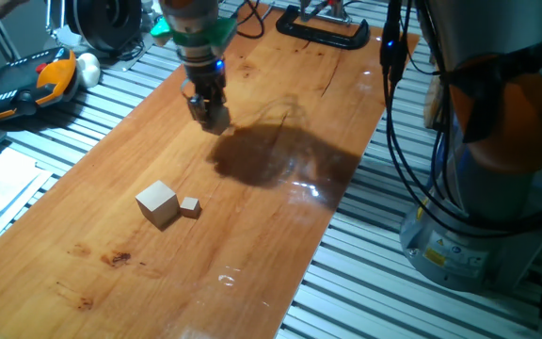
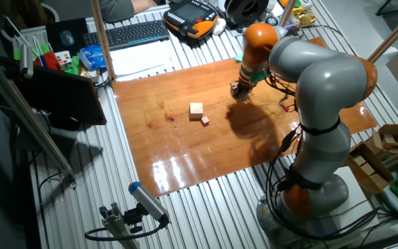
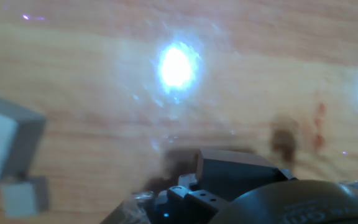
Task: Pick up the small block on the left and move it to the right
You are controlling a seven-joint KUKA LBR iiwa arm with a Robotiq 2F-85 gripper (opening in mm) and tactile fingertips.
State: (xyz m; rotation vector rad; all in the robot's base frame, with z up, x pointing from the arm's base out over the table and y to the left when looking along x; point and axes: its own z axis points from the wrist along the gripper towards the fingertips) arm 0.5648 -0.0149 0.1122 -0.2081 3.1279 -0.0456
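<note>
The small block [image 1: 157,202] is a plain pale wooden cube on the wooden board [image 1: 252,235], left of centre. It also shows in the other fixed view [image 2: 196,108] and at the left edge of the blurred hand view [image 3: 5,143]. A tiny wooden cube [image 1: 189,206] lies right beside it, about half its size, and shows in the other views too [image 2: 204,120] [image 3: 23,196]. The bigger cube is in view. My gripper [image 1: 213,120] hangs low over the board's far part, well away from the blocks [image 2: 239,93]. Its fingers look partly open with something between them.
A black clamp [image 1: 323,28] grips the board's far edge. An orange and black teach pendant [image 1: 26,85] lies off the board at the far left. The robot base [image 1: 478,207] and its cables [image 1: 393,113] stand at the right. A keyboard [image 2: 133,31] lies beyond the board.
</note>
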